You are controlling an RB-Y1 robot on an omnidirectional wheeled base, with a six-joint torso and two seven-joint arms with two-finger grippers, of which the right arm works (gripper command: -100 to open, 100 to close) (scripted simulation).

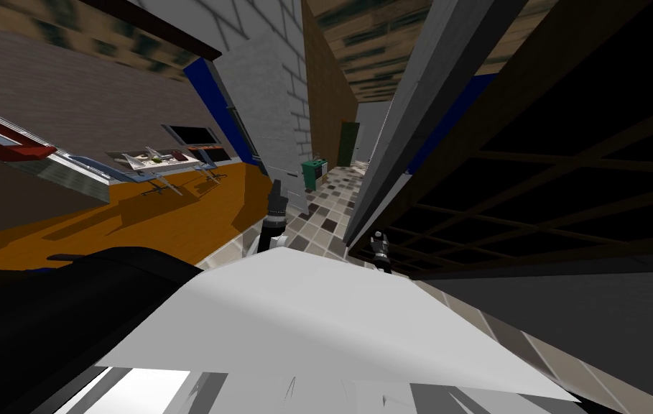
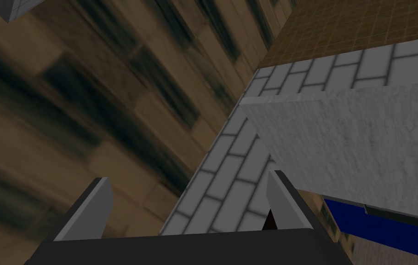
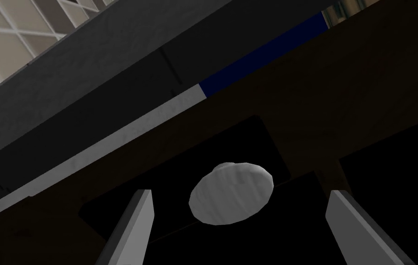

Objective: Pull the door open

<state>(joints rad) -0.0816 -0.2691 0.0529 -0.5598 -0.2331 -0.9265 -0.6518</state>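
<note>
Two grippers out front, one of them at work.

Head view: the right gripper [image 1: 379, 243] is low and close against the dark panelled door [image 1: 576, 180], which stands on my right. The door's light grey edge [image 1: 418, 122] faces the tiled corridor floor [image 1: 328, 205]. The left gripper [image 1: 275, 195] is raised ahead of the chest, well apart from the door.

Left wrist view: both fingers [image 2: 98, 207] are spread wide with nothing between them.

Right wrist view: a round grey knob [image 3: 231, 194] stands out from the door's dark face. It lies between the two fingers [image 3: 136, 225] and touches neither. The jaws stand wide. The knob sits off-centre, nearer one blade than the other. I cannot tell whether the fingertips reach past its rim.

Judgement: the step in hand reads as lining up on the knob, with no grip made yet.
- Centre the knob between the blades.
- Ease forward until they flank its widest part or the neck behind it, then close firmly.
- A smooth round knob may slip, so pull slowly.
- Let the hand follow the door's swing, not a straight line.
- The hinge side is not clear from these views.
</note>
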